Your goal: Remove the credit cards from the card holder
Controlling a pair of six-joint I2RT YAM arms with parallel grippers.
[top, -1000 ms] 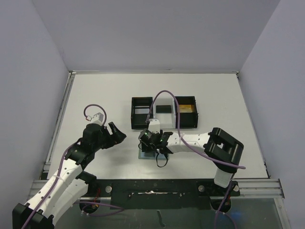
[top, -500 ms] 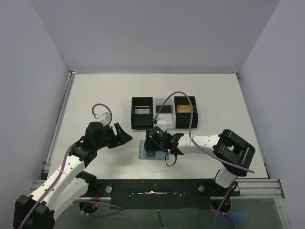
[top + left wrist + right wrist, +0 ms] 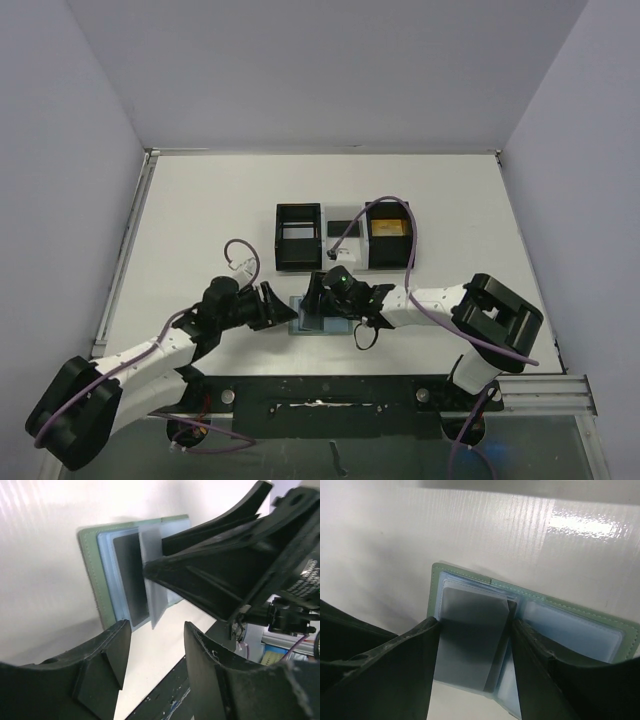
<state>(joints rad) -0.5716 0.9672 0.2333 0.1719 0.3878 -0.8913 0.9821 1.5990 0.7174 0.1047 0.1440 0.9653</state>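
The card holder (image 3: 570, 630) lies open and flat on the white table (image 3: 200, 220), near the front edge between the two arms, with its pale blue pockets facing up. In the right wrist view we see a grey card (image 3: 470, 630) sitting in the left pocket. The right gripper (image 3: 475, 625) is down over that pocket, its fingers partway apart, one along each long edge of the card. They meet the card's edges closely, but we cannot tell whether they pinch it or only bracket it. The left gripper (image 3: 156, 635) hangs low just beside the holder's left edge. It is released, with its jaws apart and only bare table between them. From its camera we see both fingers of the right gripper down at the holder. Farther back on the table, a gold-orange card (image 3: 390, 229) lies inside the right-hand black box (image 3: 408, 250), well apart from the holder.
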